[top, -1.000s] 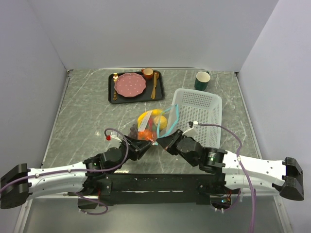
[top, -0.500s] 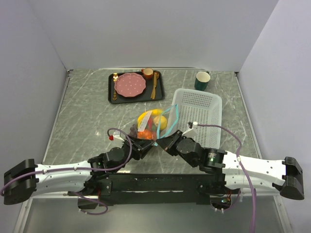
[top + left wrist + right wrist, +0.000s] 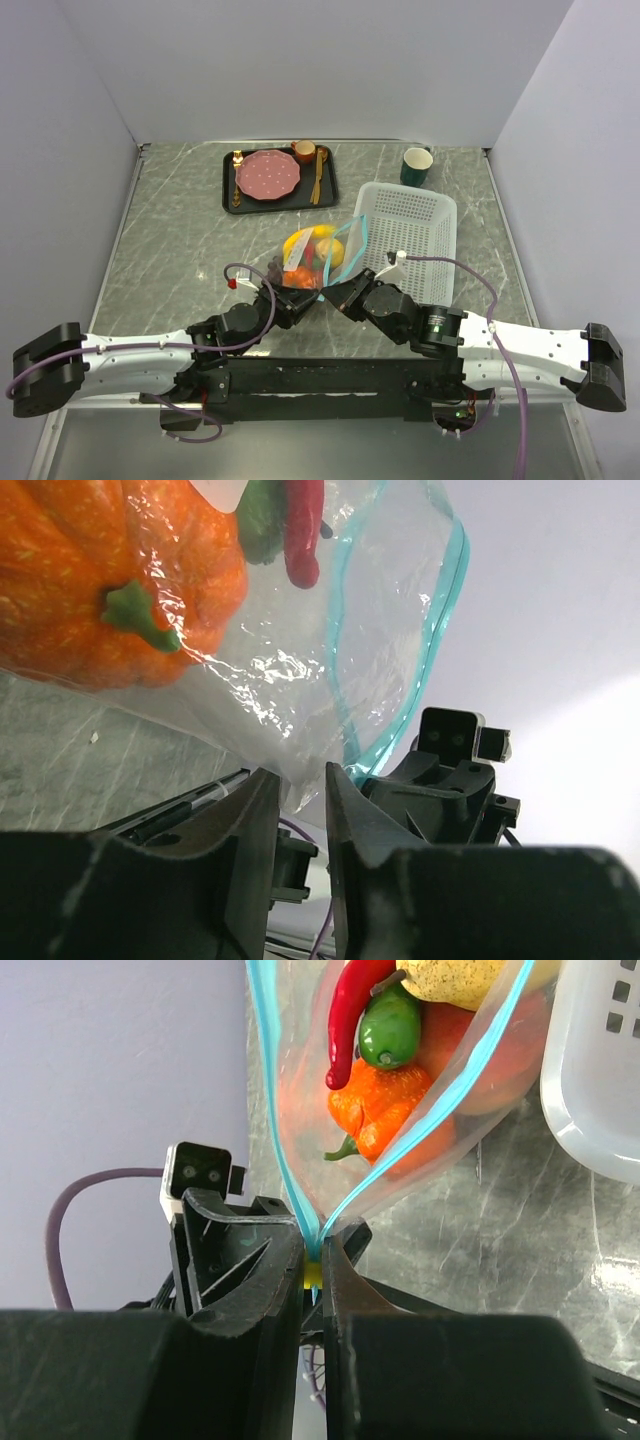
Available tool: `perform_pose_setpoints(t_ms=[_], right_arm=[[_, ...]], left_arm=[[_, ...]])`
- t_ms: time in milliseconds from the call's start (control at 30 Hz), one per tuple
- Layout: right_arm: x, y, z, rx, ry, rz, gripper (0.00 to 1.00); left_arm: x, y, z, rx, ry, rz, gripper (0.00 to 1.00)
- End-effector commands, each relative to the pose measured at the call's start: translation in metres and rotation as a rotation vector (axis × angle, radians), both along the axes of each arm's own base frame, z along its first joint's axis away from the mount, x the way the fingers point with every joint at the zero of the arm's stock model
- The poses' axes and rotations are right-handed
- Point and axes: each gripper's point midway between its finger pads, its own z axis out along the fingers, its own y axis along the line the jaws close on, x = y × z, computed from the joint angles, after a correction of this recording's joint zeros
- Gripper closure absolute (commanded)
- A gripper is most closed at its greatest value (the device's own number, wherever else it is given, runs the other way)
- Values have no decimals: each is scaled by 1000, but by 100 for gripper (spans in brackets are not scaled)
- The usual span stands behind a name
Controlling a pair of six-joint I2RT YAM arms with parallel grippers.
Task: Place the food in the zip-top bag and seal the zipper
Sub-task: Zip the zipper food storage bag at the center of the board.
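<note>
Our right end effector [image 3: 312, 1255] is clamped on the zipper [image 3: 270, 1100], but we cannot tell whether the left end effector [image 3: 302, 780] grips, so the zip-top bag [image 3: 300, 680] may slip.

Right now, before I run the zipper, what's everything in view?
table: 1, grey marble, under everything
tray: 1, black, far left-centre
plate: 1, pink, on tray
cutlery: at least 2, gold, on tray beside plate
orange cup: 1, orange, tray's far edge
green cup: 1, dark green, beyond basket
basket: 1, white mesh, right of bag
bag: 1, clear, table centre
zipper: 1, teal, bag's mouth, halves apart
orange fruit: 1, orange, in bag
chili: 1, red, in bag
green pepper: 1, green, in bag
yellow fruit: 2, yellow, in bag
left gripper: 1, black, around bag's corner, grip unclear
right gripper: 1, black, shut on zipper end
</note>
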Motion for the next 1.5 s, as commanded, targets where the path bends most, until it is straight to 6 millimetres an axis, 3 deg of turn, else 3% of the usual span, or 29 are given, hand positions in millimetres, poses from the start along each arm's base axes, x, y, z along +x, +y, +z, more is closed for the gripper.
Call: perform_pose_setpoints(t_ms=[0, 200, 400, 667, 800, 1033, 1467], right_arm=[[-2, 2, 4, 18, -14, 6, 100], [-5, 6, 1, 5, -10, 33, 100], [-5, 8, 1, -15, -14, 41, 100], [-1, -3, -2, -23, -8, -9, 100], [3, -11, 6, -14, -25, -45, 99], [11, -21, 6, -25, -30, -84, 98], [29, -20, 11, -31, -26, -79, 98]], left_arm=[[4, -1, 30, -86, -24, 22, 71], [10, 9, 33, -55, -32, 73, 80], [11, 12, 30, -44, -19, 81, 99], [6, 12, 16, 9, 4, 53, 99], [0, 13, 5, 20, 28, 26, 99], [-4, 23, 2, 14, 36, 23, 99], [-10, 28, -21, 72, 73, 6, 99]])
